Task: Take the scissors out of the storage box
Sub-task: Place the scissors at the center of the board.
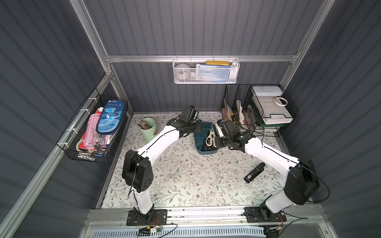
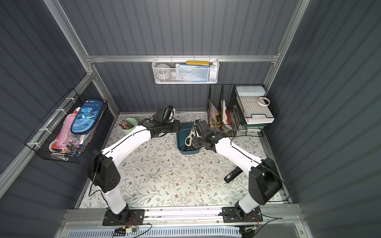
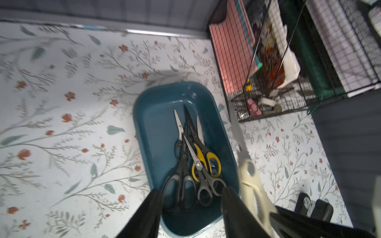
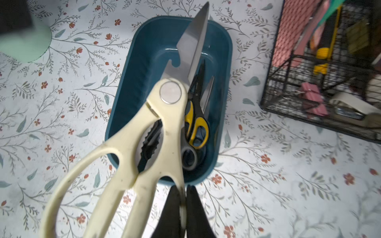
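Observation:
The storage box (image 1: 201,152), a dark teal tub, sits at the back of the table in both top views (image 2: 185,152). My right gripper (image 4: 183,188) is shut on one handle loop of the cream kitchen shears (image 4: 144,131), which hang tilted over the box (image 4: 148,51), blade pointing away. My left gripper (image 3: 191,190) is open over the box's near end (image 3: 156,127), nothing between its fingers. Under it in the box lie a yellow-and-black pair (image 3: 206,158) and black-handled scissors (image 3: 181,175). The cream shears (image 3: 250,181) pass just beside one left finger.
A black stapler-like bar (image 1: 254,172) lies on the table at the right. A green cup of pencils (image 1: 148,128) stands at the back left. Black wire baskets (image 1: 257,111) stand close to the box's right; another (image 1: 94,131) hangs on the left wall. A white mesh basket (image 1: 206,71) hangs behind.

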`<state>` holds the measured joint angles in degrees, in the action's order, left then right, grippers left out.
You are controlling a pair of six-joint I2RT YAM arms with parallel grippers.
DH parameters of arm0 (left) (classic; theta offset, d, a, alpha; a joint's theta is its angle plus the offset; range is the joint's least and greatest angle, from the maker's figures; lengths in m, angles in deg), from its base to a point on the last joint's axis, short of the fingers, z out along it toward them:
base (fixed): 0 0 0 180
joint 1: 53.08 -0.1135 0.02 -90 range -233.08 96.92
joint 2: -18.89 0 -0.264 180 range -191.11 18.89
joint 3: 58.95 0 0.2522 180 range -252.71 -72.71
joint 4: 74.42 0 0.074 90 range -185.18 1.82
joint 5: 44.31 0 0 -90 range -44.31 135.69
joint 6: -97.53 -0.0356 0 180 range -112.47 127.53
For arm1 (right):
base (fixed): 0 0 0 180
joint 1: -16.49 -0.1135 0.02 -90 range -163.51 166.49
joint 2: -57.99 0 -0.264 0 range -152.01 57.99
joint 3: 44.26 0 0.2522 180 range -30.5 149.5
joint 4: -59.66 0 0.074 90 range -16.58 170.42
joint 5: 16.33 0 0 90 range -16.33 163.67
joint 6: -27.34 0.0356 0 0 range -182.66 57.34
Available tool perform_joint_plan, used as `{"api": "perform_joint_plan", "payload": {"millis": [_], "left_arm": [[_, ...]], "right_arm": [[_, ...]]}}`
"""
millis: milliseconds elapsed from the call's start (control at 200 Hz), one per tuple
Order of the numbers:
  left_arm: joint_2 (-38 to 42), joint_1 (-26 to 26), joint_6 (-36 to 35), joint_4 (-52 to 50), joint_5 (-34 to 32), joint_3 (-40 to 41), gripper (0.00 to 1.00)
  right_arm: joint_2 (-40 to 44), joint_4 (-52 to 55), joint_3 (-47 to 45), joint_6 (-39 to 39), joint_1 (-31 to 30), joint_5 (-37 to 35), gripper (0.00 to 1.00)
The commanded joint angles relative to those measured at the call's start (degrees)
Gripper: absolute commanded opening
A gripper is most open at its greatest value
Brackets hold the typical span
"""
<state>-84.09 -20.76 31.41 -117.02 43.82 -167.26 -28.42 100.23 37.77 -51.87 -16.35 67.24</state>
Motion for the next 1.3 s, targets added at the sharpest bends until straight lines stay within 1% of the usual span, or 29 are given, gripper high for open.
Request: {"api": "perform_joint_plan", "payload": {"millis": [0,100,235,360,490,630,755,840,885,996,1146,1201,1296], "left_arm": [[-0.4,-2.0,-1.4,-2.1,-0.8,0.0,0.53],[-1.2,-2.8,-1.8,-2.1,-0.6,-0.9,0.57],[-3.0,-3.0,-3.1,-2.5,-0.5,-3.4,0.59],[-4.3,-3.0,-4.5,-3.3,-2.0,-5.2,0.6],[-4.5,-3.0,-5.1,-3.2,-2.4,-5.1,0.61],[-4.3,-3.0,-5.4,-2.8,-2.7,-5.0,0.61],[-3.9,-3.1,-5.9,-2.8,-3.5,-5.3,0.61],[-3.8,-3.2,-6.2,-3.0,-3.7,-5.8,0.61],[-3.7,-3.2,-6.3,-3.1,-3.8,-6.1,0.61],[-3.6,-3.2,-6.5,-2.7,-4.0,-6.3,0.62],[-4.0,-3.2,-7.3,-1.8,-3.5,-6.5,0.61],[-4.1,-3.2,-8.5,-1.5,-5.1,-6.6,0.61],[-4.0,-3.2,-8.6,-1.1,-4.8,-6.2,0.61]], "right_arm": [[4.8,4.2,-5.4,-1.1,-0.3,-1.1,0.0],[9.2,6.1,-11.1,-0.5,-1.0,-0.6,0.0],[14.3,4.5,-18.3,1.2,-2.4,1.1,0.0],[14.9,4.0,-22.0,2.1,-4.0,0.7,0.0],[11.4,4.1,-22.4,2.1,-5.5,0.5,0.0],[5.6,6.1,-19.1,2.3,-7.1,-0.5,0.0],[1.7,8.0,-16.7,4.7,-8.2,-1.5,0.0],[0.8,8.4,-16.3,6.7,-8.9,-2.0,0.0],[1.1,8.5,-16.4,7.9,-9.5,-2.5,0.0],[4.2,8.1,-17.4,10.2,-11.7,-6.3,0.0],[10.3,10.4,-17.5,13.1,-11.9,-10.1,0.0],[12.7,11.9,-17.8,14.0,-11.9,-10.8,0.0],[16.3,13.0,-19.7,15.4,-11.9,-11.0,0.0]]}}
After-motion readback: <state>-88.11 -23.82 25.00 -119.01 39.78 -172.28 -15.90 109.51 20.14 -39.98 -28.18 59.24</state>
